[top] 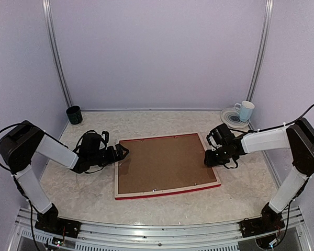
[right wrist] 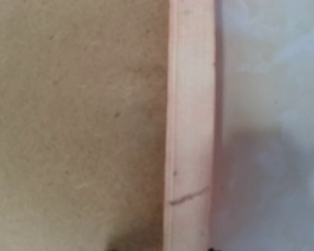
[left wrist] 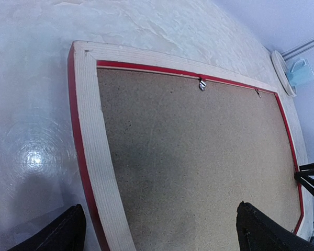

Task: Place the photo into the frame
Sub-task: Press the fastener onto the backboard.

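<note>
Overhead and wrist views of the work cell. A pale cream table top with a faint marbled pattern [top: 83,185] is enclosed by plain lilac walls [top: 157,52]; two slim aluminium uprights [top: 57,57] run up the rear corners, and a ribbed metal rail [top: 157,232] carrying both arm bases is seen along the near edge. A soft glare spot is reflected from the surface beside the frame in the left wrist view.

The large rectangular picture frame with pale wood back and red edges [left wrist: 97,136] is laid face down at the centre of the table. Its opening is filled by a brown fibreboard backing panel [top: 165,164], on which small metal retaining tabs [left wrist: 202,83] are seen along the far rail.

The left gripper [top: 123,152] is positioned at the frame's left side with its jaws spread wide – one black finger [left wrist: 68,230] is seen over bare table, the other over the backing panel, so that the left rail is straddled. Contact cannot be judged.

The right gripper [top: 209,157] is placed at the frame's right rail. In its own blurred close view only wood, board and table top are shown, and the state of its jaws cannot be told.

At the rear left corner a dark green cup [top: 74,114] is set upright; at the rear right a pale blue mug [top: 245,110] is stood on a round patterned plate [top: 229,119] – both well apart from the frame.
</note>
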Robot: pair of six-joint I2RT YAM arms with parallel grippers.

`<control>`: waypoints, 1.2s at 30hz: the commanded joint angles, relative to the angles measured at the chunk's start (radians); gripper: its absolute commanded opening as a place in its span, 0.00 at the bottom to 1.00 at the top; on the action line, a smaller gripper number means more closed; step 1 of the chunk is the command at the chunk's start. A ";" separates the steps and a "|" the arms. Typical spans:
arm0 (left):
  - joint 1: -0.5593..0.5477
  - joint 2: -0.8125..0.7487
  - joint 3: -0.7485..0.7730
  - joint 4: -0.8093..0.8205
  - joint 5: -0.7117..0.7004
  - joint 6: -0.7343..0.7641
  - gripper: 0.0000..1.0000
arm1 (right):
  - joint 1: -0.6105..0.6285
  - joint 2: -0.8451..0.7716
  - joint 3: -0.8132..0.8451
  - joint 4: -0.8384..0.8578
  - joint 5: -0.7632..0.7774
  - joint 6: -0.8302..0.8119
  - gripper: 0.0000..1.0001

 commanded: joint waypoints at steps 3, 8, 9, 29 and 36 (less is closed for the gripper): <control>0.007 0.048 -0.029 -0.122 0.021 -0.022 0.99 | -0.005 -0.008 0.002 -0.088 0.011 -0.037 0.38; 0.007 0.050 -0.029 -0.120 0.025 -0.023 0.99 | -0.004 -0.002 -0.007 -0.090 0.041 -0.041 0.35; 0.007 0.051 -0.029 -0.120 0.025 -0.024 0.99 | -0.005 0.001 -0.007 -0.091 0.046 -0.042 0.34; 0.012 0.054 -0.030 -0.115 0.031 -0.026 0.99 | -0.004 -0.004 -0.021 -0.078 0.071 -0.063 0.16; 0.013 0.053 -0.030 -0.115 0.032 -0.025 0.99 | -0.005 -0.003 0.012 -0.118 0.040 -0.108 0.37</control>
